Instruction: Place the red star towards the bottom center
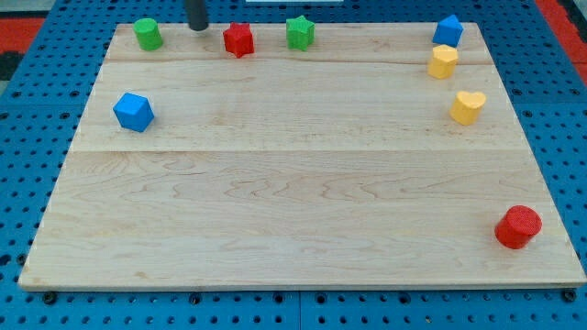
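Wooden board [303, 183] w/ red star [238, 39] near top edge, just right of my tip [197, 27], apart.

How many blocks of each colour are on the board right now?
Green: 2, cylinder and star
Red: 2, star and cylinder
Blue: 2, one at left, one at top right
Yellow: 2, upper and heart
Total: 8
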Controlling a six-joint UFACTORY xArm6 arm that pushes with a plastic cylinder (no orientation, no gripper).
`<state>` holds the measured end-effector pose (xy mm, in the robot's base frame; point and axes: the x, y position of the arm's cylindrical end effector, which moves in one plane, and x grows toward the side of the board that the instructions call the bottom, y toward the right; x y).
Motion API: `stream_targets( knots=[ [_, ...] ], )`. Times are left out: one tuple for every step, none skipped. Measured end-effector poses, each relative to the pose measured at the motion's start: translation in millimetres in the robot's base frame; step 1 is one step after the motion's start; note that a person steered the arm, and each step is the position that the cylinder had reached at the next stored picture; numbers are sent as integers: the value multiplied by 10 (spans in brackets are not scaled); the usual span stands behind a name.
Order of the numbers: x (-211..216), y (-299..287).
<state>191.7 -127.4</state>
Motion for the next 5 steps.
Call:
stream_targets(
  knots=[
    [2,348],
    [2,425],
    [66,439],
    [325,423],
    [591,422]
  ],
)
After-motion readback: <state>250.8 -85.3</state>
